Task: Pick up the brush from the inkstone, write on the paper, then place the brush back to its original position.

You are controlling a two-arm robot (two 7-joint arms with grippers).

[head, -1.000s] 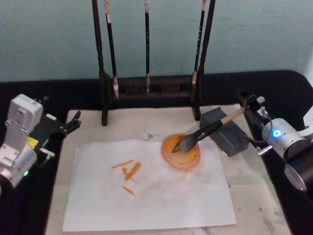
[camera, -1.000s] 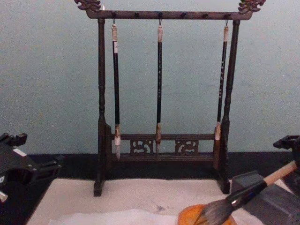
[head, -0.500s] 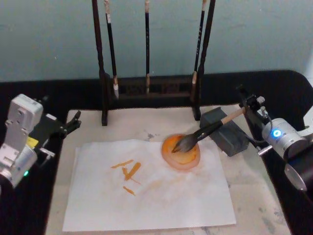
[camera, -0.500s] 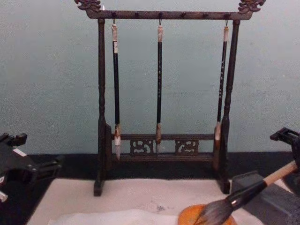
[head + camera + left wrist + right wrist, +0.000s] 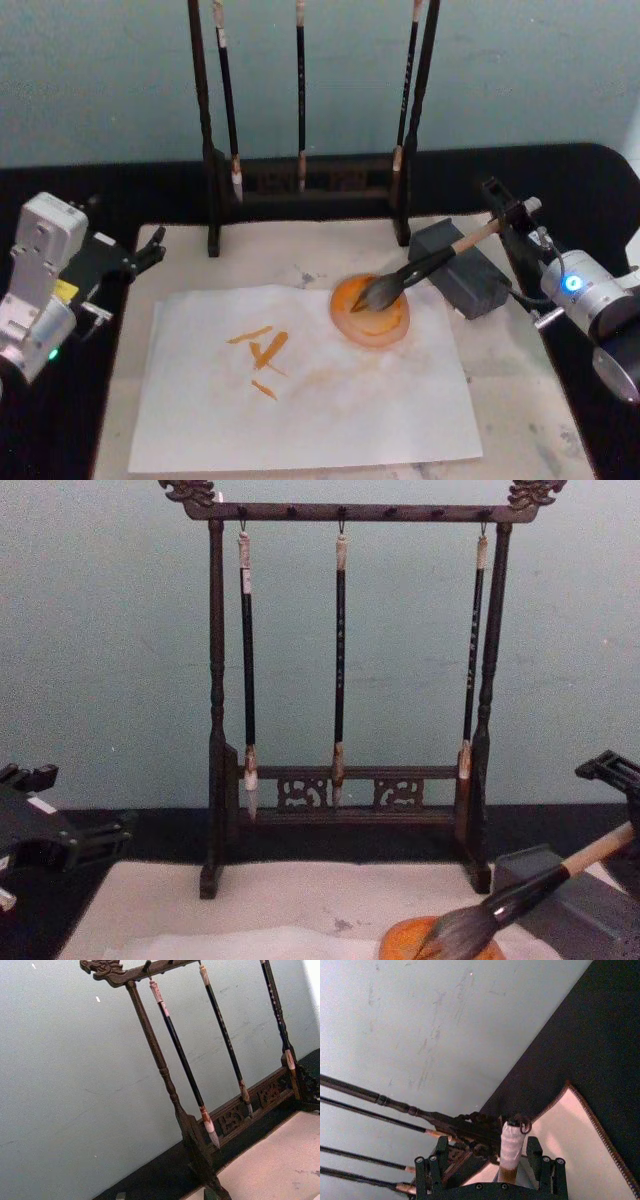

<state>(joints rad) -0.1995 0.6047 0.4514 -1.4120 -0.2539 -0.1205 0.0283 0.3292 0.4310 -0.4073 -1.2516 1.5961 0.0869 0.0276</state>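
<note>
Brush (image 5: 415,270) tuft on orange dish (image 5: 371,312), handle between right gripper's (image 5: 508,214) parted jaws; left jaws open.

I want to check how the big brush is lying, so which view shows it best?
The head view: the whole brush shows, bristles on the orange dish, handle across the inkstone. The chest view crops it at the lower right corner. The right wrist view shows its looped handle end between the right claw's fingers.

The black counter (image 5: 70,410) carries a beige mat (image 5: 520,420) at its centre. On the mat lie the paper (image 5: 300,400), a wooden brush rack (image 5: 300,190) at 12 o'clock, and a grey inkstone (image 5: 465,280) at 2 o'clock.
</note>
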